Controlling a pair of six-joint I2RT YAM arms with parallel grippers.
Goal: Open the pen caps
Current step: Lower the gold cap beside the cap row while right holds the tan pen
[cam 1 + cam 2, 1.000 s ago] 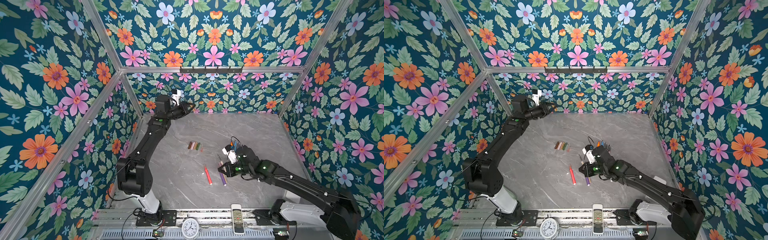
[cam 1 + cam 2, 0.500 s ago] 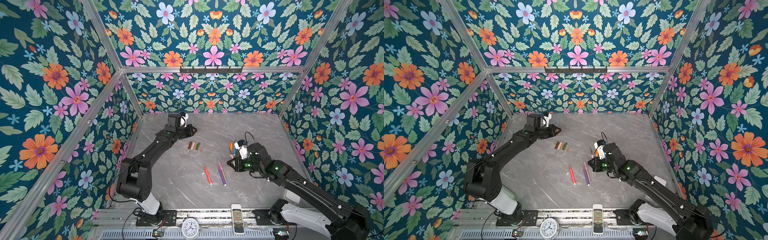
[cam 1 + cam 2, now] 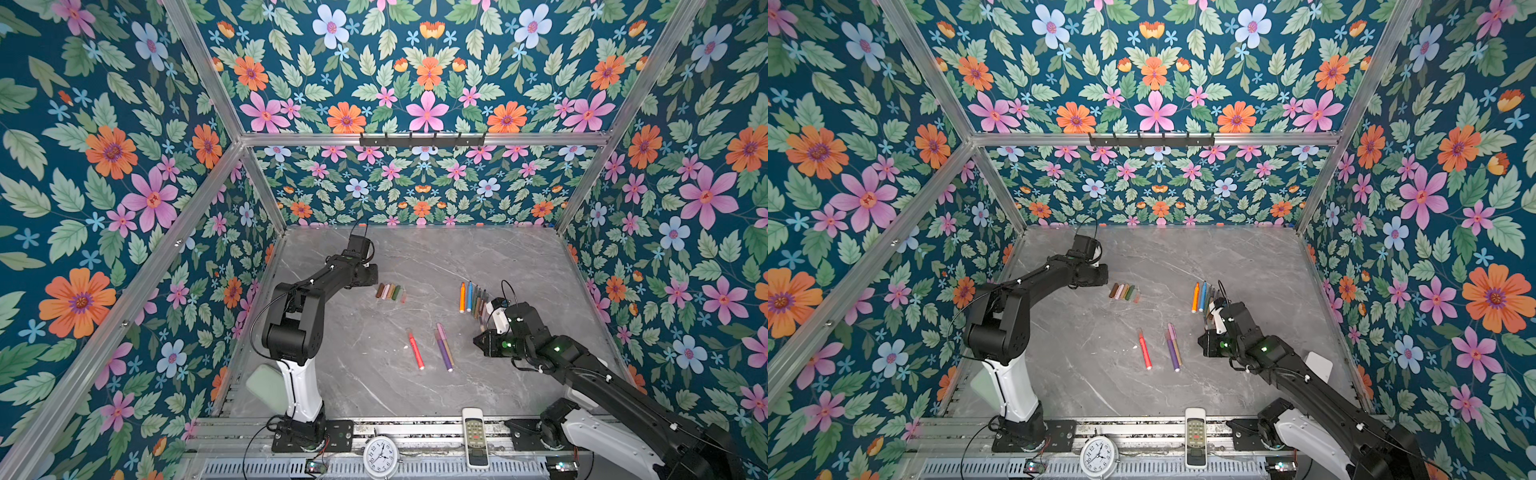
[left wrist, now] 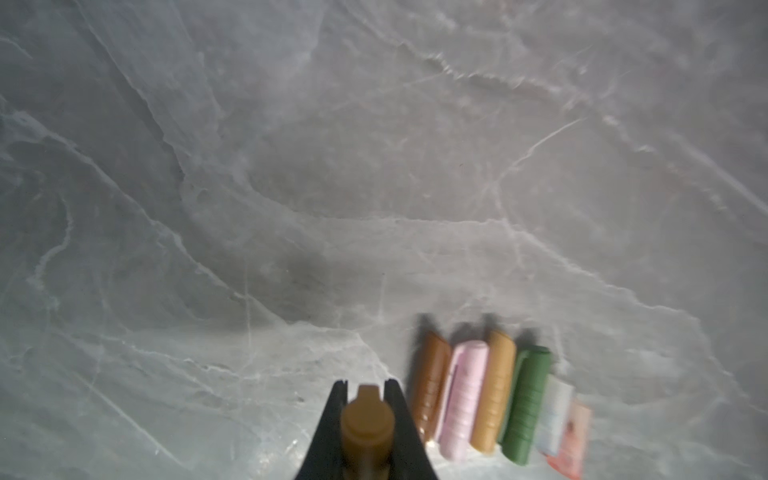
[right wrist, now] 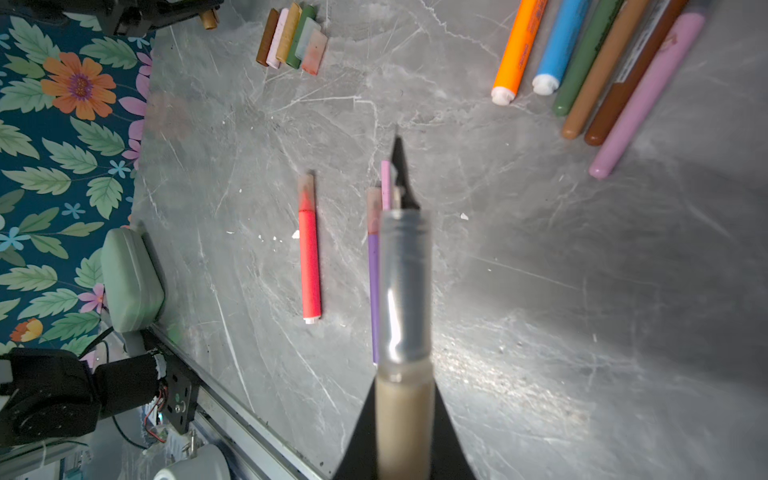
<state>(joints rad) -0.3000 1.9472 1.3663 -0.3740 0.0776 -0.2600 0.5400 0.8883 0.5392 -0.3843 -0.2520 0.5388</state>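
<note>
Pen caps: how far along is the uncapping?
Done: six loose caps in a row, six bare pens in another. In hand: the left gripper has a tan cap in its jaws, the right gripper a tan pen. Left: three pens mid-table, seemingly still capped.

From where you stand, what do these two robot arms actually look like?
Both the left arm and right arm are chains of boxy matt-black links on a white shell bolted to a black base plate. Thin black cables loop alongside the links, small green lights glow on the right one, and the black jaws taper to narrow points.
</note>
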